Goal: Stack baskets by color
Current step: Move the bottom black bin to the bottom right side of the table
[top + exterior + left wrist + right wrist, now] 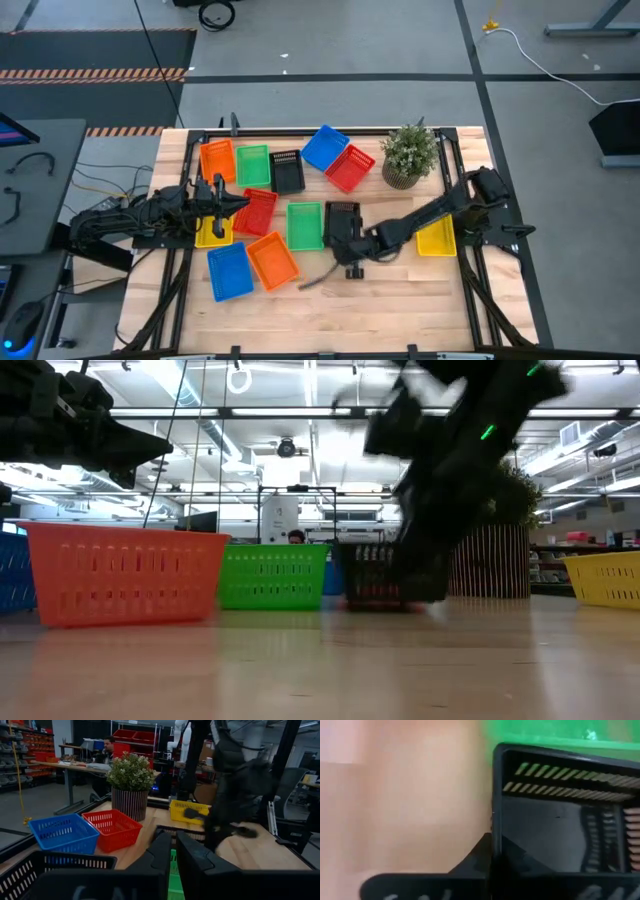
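orange basket [125, 573] sitting nearest at left | green basket [272, 576] standing behind it | black basket [378, 572] under blurred dark arm [455, 450] | yellow basket [605, 578] showing at right edge

Bright ceiling strip lights [300, 415] glare in the low view. The right arm [450, 470] smears with motion blur; the right wrist view is soft.

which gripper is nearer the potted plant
Right. The right gripper is at the near rim of a black basket mid-table, diagonally in front of the potted plant. The left gripper hangs over the red basket, farther across the table.
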You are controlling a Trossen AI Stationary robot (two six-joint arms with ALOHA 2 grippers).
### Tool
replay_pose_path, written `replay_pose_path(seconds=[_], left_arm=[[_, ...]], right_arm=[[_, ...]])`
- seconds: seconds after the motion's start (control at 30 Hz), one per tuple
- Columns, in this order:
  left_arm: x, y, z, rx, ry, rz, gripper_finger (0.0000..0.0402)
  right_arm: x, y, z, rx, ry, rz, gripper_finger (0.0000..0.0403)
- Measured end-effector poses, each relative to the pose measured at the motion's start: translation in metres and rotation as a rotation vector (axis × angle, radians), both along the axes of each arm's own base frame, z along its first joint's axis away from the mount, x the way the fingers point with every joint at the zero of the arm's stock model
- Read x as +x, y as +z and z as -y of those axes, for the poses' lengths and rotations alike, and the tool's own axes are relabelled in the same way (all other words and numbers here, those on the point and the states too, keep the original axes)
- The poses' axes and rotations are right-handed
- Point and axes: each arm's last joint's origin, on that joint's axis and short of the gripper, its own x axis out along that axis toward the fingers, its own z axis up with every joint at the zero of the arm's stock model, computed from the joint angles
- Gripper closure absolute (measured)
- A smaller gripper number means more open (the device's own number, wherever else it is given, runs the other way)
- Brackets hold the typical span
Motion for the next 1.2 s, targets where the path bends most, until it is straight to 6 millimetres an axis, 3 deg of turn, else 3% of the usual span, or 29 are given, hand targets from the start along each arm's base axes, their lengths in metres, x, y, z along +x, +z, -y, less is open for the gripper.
replay_pose_path(seconds=[0.13, 0.3, 0.47, 0.6, 0.77, 0.97, 1.2], left_arm=[[0.000, 0.000, 0.000, 0.000, 0.000, 0.000, 0.0363], [0.000, 0.000, 0.000, 0.000, 0.000, 0.000, 0.0369], [0.000, 0.000, 0.000, 0.000, 0.000, 0.000, 0.0371], [0.000, 0.000, 0.000, 0.000, -0.001, 0.000, 0.0366], [0.000, 0.000, 0.000, 0.000, -0.001, 0.000, 0.0364], [0.000, 0.000, 0.000, 0.000, -0.001, 0.000, 0.0371], [0.000, 0.000, 0.000, 0.000, -0.001, 0.000, 0.0366]], right_arm=[[-0.028, 0.020, -0.055, 0.093, 0.015, 0.012, 0.0394], [-0.082, 0.030, -0.132, 0.290, 0.046, -0.013, 0.0396], [-0.147, 0.028, -0.180, 0.412, -0.026, -0.069, 0.0398], [-0.185, 0.025, -0.192, 0.401, -0.077, -0.125, 0.0394], [-0.212, 0.021, -0.196, 0.390, -0.083, -0.283, 0.0381], [-0.228, 0.018, -0.190, 0.324, -0.160, -0.370, 0.0360], [-0.234, 0.017, -0.182, 0.258, -0.227, -0.446, 0.0308]])
